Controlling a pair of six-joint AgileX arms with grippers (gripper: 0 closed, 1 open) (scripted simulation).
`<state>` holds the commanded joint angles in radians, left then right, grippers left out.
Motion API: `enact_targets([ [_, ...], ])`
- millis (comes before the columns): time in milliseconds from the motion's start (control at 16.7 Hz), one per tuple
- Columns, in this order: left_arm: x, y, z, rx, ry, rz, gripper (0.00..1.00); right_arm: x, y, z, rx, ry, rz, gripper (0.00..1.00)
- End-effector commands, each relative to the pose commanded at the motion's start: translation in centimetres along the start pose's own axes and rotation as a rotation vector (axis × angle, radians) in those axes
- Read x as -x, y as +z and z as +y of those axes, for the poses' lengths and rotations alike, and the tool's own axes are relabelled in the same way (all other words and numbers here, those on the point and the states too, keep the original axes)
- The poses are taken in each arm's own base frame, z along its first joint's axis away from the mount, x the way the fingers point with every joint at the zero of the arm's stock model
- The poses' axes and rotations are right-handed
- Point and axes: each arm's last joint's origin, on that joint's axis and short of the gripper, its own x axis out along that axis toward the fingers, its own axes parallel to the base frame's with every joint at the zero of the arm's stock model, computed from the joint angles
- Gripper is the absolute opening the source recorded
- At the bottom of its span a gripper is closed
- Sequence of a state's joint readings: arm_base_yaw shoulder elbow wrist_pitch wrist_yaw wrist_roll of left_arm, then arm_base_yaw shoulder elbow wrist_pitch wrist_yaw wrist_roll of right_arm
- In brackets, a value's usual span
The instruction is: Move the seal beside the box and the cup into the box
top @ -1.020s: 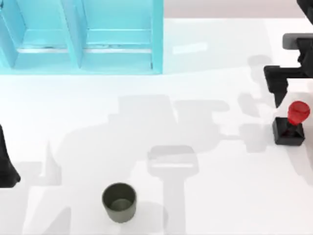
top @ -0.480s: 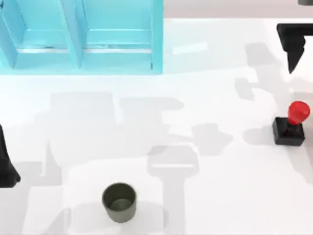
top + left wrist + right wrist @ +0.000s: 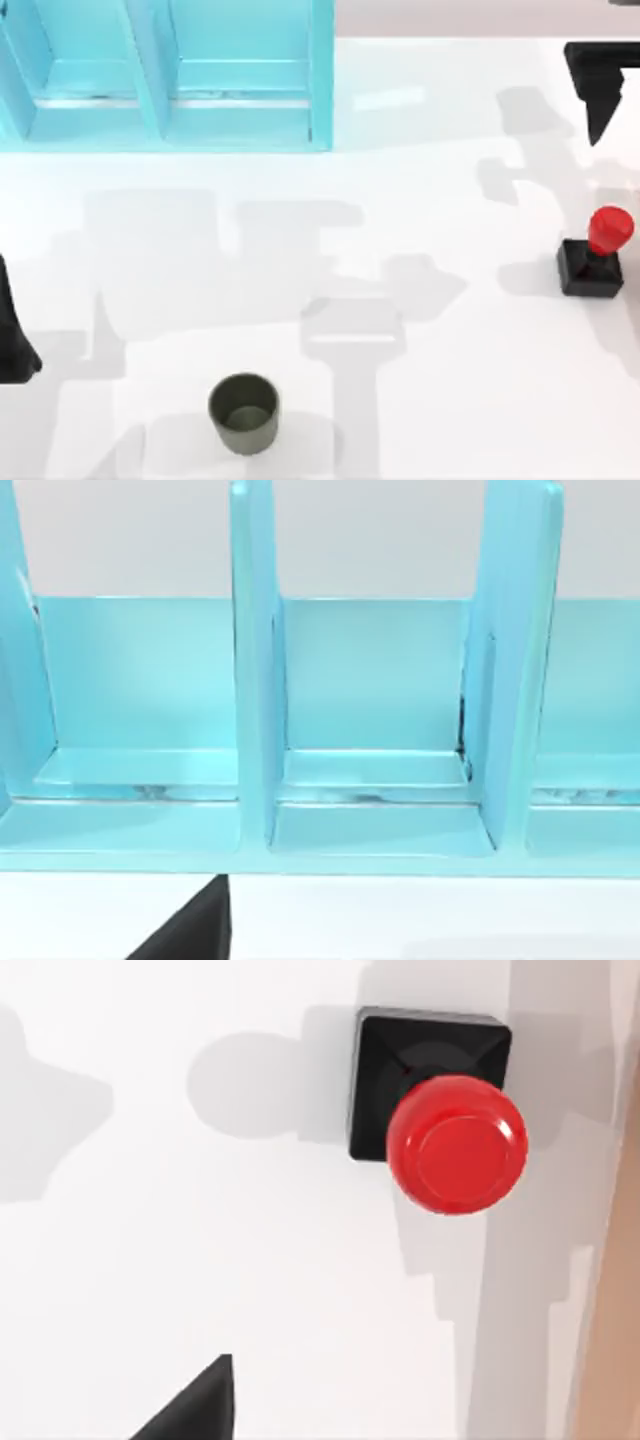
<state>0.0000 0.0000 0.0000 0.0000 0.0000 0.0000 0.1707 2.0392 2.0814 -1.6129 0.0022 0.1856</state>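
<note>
The seal (image 3: 592, 262), a black square block with a glossy red knob, stands upright near the table's right edge, far from the box. From the right wrist view the seal (image 3: 440, 1110) lies below the camera, untouched. My right gripper (image 3: 600, 100) hangs well behind the seal at the back right, open and holding nothing. One dark fingertip (image 3: 195, 1405) shows at the frame's edge. The dark olive cup (image 3: 243, 412) stands upright at the front, left of centre. My left gripper (image 3: 14, 340) is parked at the left edge, open.
The cyan box (image 3: 170, 80) with upright dividers stands at the back left; the left wrist view looks into the box's compartments (image 3: 370, 770). White tabletop stretches between box, cup and seal. The table's right edge (image 3: 610, 1360) runs just past the seal.
My right gripper has drawn back from just behind the seal towards the back right corner. Seal and cup have stayed put, and the left arm has not moved.
</note>
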Motion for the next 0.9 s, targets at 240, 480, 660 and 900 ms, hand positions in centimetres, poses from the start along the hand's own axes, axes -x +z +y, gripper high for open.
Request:
enact_targets([
  [240, 0.0, 0.0, 0.0, 0.0, 0.0, 0.0, 1.0, -0.7, -0.9, 5.7, 0.016, -0.001, -0.018, 1.0],
  [480, 0.0, 0.0, 0.0, 0.0, 0.0, 0.0, 1.0, -2.4, -4.5, 15.2, 0.053, 0.003, -0.028, 1.0],
  [660, 0.0, 0.0, 0.0, 0.0, 0.0, 0.0, 1.0, -4.3, -8.5, 21.5, 0.062, 0.0, -0.017, 1.0],
  [900, 0.0, 0.0, 0.0, 0.0, 0.0, 0.0, 1.0, -6.8, -13.2, 26.9, 0.039, -0.002, -0.006, 1.0],
])
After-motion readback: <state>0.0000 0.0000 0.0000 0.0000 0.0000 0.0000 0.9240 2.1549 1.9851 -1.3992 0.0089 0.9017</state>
